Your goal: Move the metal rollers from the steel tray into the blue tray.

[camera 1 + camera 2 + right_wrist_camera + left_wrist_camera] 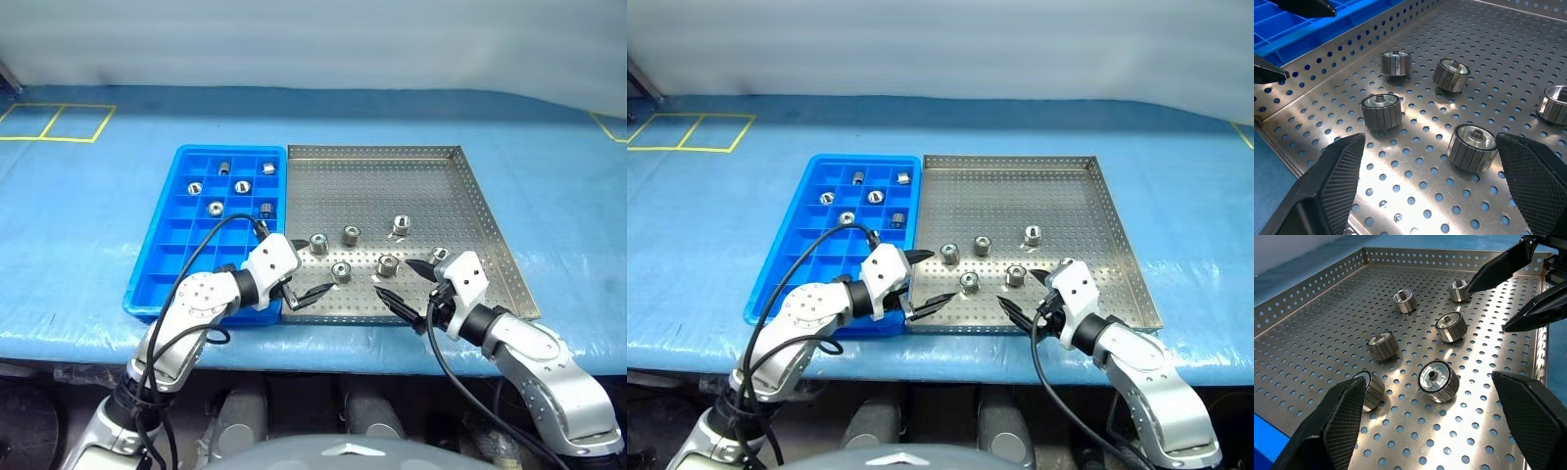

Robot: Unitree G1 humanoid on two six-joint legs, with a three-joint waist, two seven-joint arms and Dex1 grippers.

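On the blue-covered table (88,225) in front of me the steel tray (392,157) sits with its left rim touching the blue tray (162,259), both with their long sides running away from me. I count six metal rollers (341,272) left in the steel tray, all in its near half: one near the left rim (318,243), one just right of it (351,233), one farther right and a little deeper (400,224), one close to the near rim, one beside it to the right (388,263), and one at the far right (440,256) that my right arm partly covers. In the wrist views they look like short ribbed drums; most stand on a flat end with the axis pointing up, while the left wrist view shows the one by the left finger (1371,389) tipped so its axis lies nearly flat. Six more rollers (217,208) rest in separate compartments in the far half of the blue tray, some upright, a couple on their sides. My left gripper (302,266) hangs over the near left corner of the steel tray, fingers spread wide with nothing between them, aimed across the tray toward the right. My right gripper (404,284) hangs over the near edge farther right, spread just as wide and empty, aimed toward the left.
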